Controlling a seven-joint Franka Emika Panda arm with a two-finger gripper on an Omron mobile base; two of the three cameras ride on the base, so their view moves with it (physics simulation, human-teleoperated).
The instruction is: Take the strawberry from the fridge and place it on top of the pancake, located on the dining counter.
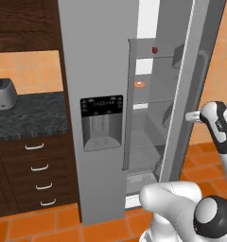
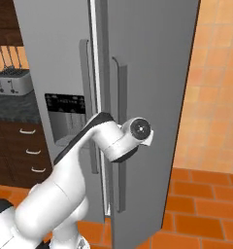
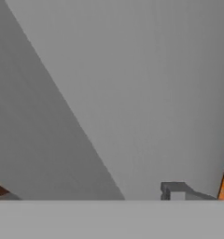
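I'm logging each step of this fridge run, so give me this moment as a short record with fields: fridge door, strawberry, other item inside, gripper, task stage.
fridge door: the fridge has its right door swung partly open, left door with dispenser shut
strawberry: the strawberry sits on the top shelf, untouched
other item inside: an orange-red round item one shelf lower
gripper: the gripper is at the open door's outer face near its edge; open or shut can't be told
task stage: door open, berry not yet reached
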